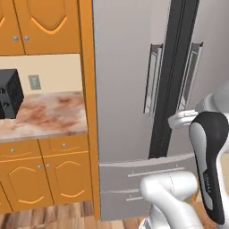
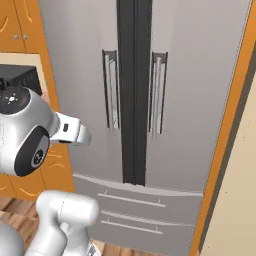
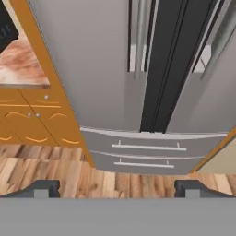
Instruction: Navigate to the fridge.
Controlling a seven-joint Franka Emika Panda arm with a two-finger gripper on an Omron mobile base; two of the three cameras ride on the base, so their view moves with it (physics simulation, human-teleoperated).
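The fridge (image 1: 123,89) (image 2: 200,75) (image 3: 92,69) stands straight ahead, tall and grey, with two long vertical handles beside a dark centre seam and two drawers at the bottom. Its doors and drawers are closed. My gripper (image 3: 117,186) points down and forward at the fridge's lower part, and its two dark fingertips (image 3: 44,188) stand far apart with nothing between them. The white arm rises close in front of the fridge in both base views.
Orange cabinets (image 1: 44,174) and a marbled counter (image 1: 44,114) adjoin the fridge on the left, with a dark appliance (image 1: 10,91) on the counter. An orange side panel (image 2: 227,125) and a cream wall (image 2: 240,200) bound the fridge on the right. Wooden floor (image 3: 46,170) lies below.
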